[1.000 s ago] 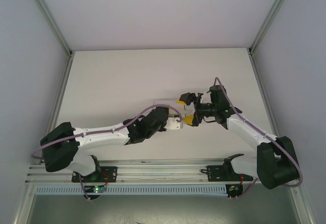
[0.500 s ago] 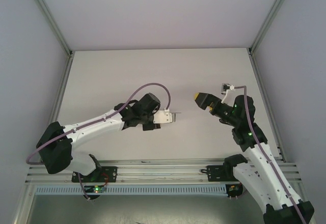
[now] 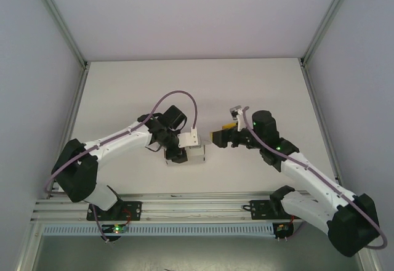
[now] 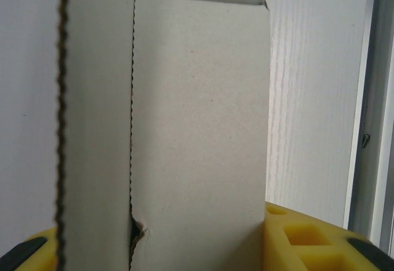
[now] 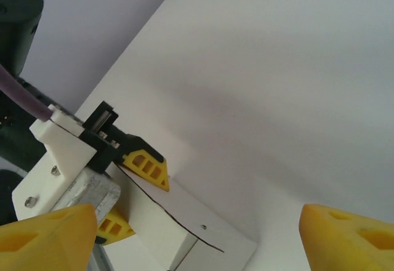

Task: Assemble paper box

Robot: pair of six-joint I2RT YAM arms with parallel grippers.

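Top external: white table [image 3: 141, 86], pale walls [image 3: 197, 12]

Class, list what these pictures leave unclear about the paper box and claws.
Top view: left claw covers most of the paper box; flaps unreadable.
Left wrist view: box cut off at top and bottom edges.
Right wrist view: right claw fingertips cut off at the bottom corners.

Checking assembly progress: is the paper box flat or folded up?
Folded up: the paper box shows panels meeting at corners, clamped in the left gripper. Whether its ends are closed, cannot tell.
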